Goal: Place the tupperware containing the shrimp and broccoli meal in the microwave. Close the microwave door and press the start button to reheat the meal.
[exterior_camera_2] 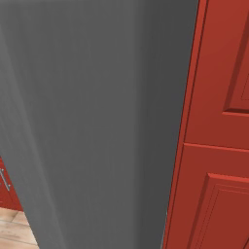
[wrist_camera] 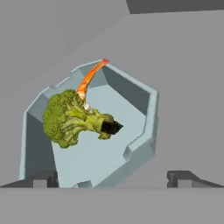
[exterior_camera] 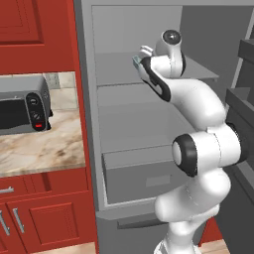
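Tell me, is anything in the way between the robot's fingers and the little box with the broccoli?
Nothing visible is. In the hand view the two dark fingers stand wide open just before the shallow pale blue-grey tupperware, which sits on a grey shelf. The green broccoli with orange shrimp lies inside it, uncovered.

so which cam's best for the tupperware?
Hand view. The tupperware sits in full sight on a grey shelf, broccoli and shrimp inside, the open fingers on either side of its near edge. Left base view gives just a pale sliver beside the wrist. Right base view faces a grey panel.
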You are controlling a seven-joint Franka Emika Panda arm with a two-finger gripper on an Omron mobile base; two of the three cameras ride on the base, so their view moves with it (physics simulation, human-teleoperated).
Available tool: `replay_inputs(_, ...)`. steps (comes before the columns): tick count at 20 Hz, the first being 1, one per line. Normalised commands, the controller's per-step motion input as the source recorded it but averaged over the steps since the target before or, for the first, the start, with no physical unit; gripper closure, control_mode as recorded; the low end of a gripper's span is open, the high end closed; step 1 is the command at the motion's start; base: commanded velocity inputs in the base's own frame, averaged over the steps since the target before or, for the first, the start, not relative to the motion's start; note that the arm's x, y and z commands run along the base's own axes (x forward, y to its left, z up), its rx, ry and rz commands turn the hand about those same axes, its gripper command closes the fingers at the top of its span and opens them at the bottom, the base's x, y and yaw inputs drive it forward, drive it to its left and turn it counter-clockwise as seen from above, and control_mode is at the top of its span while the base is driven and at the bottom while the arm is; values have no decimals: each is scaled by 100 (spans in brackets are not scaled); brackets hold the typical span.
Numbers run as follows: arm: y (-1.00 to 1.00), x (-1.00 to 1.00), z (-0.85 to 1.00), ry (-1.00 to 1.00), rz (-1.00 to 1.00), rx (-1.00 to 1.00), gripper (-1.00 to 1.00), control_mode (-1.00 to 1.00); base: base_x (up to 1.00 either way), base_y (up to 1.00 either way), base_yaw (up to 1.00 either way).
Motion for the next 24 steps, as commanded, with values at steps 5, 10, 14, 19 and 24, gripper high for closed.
replay_inputs(5, 15, 35, 0, 7, 0, -1, -100, -100, 0, 0, 0)
replay_inputs(10, 0, 16, 0, 12, -7, 0, -100, -100, 0, 0, 0)
replay_inputs(14, 0, 12, -3, 13, -8, 0, -100, -100, 0, 0, 0)
replay_inputs(19, 0, 7, -21, 12, -10, 0, -100, -100, 0, 0, 0)
replay_inputs(24, 0, 5, -33, 9, -10, -2, 100, -100, 0, 0, 0)
